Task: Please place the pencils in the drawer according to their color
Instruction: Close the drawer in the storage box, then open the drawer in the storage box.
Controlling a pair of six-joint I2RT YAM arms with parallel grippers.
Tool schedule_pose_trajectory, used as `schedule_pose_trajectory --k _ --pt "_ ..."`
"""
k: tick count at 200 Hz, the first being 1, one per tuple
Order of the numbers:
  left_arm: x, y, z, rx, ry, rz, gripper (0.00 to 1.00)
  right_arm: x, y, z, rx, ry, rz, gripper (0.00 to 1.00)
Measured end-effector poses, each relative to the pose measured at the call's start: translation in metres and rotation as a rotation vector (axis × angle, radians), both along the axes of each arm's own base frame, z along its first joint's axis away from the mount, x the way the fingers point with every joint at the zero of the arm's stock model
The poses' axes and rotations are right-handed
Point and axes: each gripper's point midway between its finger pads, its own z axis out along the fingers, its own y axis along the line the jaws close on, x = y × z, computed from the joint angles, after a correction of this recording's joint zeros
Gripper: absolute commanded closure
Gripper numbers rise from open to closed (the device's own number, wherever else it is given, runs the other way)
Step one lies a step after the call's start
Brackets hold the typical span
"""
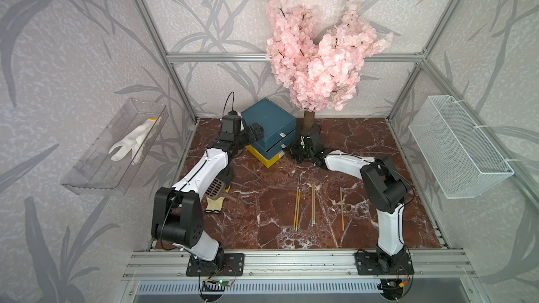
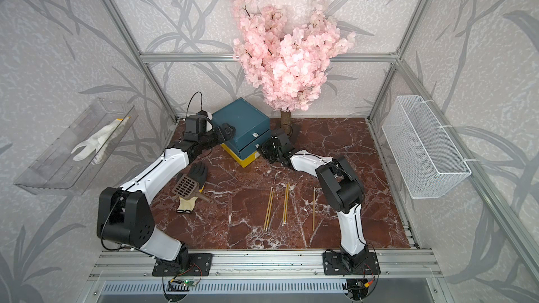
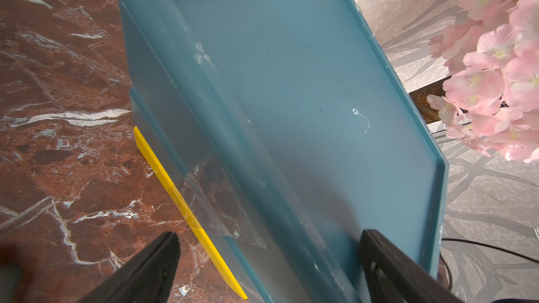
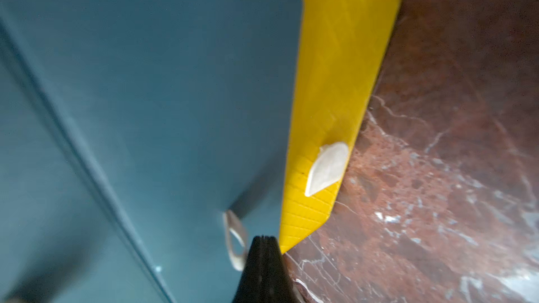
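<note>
The drawer (image 1: 268,125) (image 2: 240,125) is a teal chest with a yellow bottom drawer (image 4: 329,112), standing at the back of the marble table. My left gripper (image 1: 252,133) (image 2: 227,130) (image 3: 267,257) is open and straddles the chest's top left edge, one finger over the lid and one over the side. At the chest's front, my right gripper (image 1: 291,150) (image 2: 264,150) (image 4: 264,240) is shut, its tips right beside a teal drawer's white pull tab (image 4: 233,240). Several yellow pencils (image 1: 313,204) (image 2: 285,204) lie in the middle of the table, well clear of both grippers.
A brown slotted scoop (image 1: 216,189) (image 2: 186,185) rests on a black glove (image 2: 198,171) under the left arm. A pink blossom tree (image 1: 315,62) stands just to the right of the chest. A clear shelf (image 1: 96,170) hangs on the left wall, a wire basket (image 1: 460,147) on the right.
</note>
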Motion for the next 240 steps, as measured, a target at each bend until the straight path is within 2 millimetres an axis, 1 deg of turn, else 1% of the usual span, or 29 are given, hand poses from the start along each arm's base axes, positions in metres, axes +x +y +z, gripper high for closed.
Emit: schedule_pose_trajectory --k 11,21,53,72,90,102,114,128,141,160,186,198,201,209,240 --pt "0.000 0.000 0.000 0.000 0.000 0.000 0.00 0.004 0.004 0.009 0.011 -0.013 0.001 1.00" --pt "0.000 0.000 0.000 0.000 0.000 0.000 0.00 0.005 0.007 0.010 0.014 -0.007 0.002 1.00" --pt "0.000 0.001 0.000 0.002 -0.001 0.005 0.00 0.012 0.014 0.004 0.023 0.008 0.004 1.00" --pt "0.000 0.001 0.000 0.003 -0.002 0.005 0.00 0.011 0.017 -0.004 0.020 0.021 0.008 1.00" --pt "0.000 0.001 0.000 0.002 -0.001 0.005 0.00 0.009 0.019 -0.006 0.029 0.021 0.010 0.99" --pt "0.000 0.001 0.000 0.002 -0.001 0.005 0.00 0.007 0.019 -0.008 0.036 0.019 0.011 0.94" --pt "0.000 0.001 0.000 0.002 -0.001 0.005 0.00 0.000 0.014 -0.015 0.035 0.030 0.008 0.81" --pt "0.000 0.001 0.000 0.003 -0.001 0.005 0.00 -0.011 0.006 -0.028 0.020 0.053 0.005 0.68" --pt "0.000 0.001 0.000 0.002 -0.001 0.005 0.00 -0.022 -0.002 -0.037 0.005 0.076 0.002 0.60" --pt "0.000 0.001 0.000 0.002 -0.001 0.005 0.00 -0.034 -0.012 -0.048 -0.016 0.096 -0.004 0.57" --pt "0.000 0.001 0.000 0.002 -0.001 0.005 0.00 -0.037 -0.017 -0.054 -0.028 0.102 -0.017 0.53" --pt "0.000 0.001 0.000 0.002 -0.002 0.005 0.00 -0.036 -0.017 -0.054 -0.029 0.098 -0.020 0.51" --pt "0.000 0.001 0.000 0.002 -0.003 0.005 0.00 -0.036 -0.017 -0.053 -0.028 0.096 -0.022 0.50" --pt "0.000 0.001 0.000 0.002 -0.003 0.005 0.00 -0.033 -0.016 -0.052 -0.027 0.090 -0.024 0.48" --pt "0.000 0.001 0.000 0.001 -0.005 0.004 0.00 -0.017 -0.008 -0.049 -0.021 0.070 -0.036 0.47"
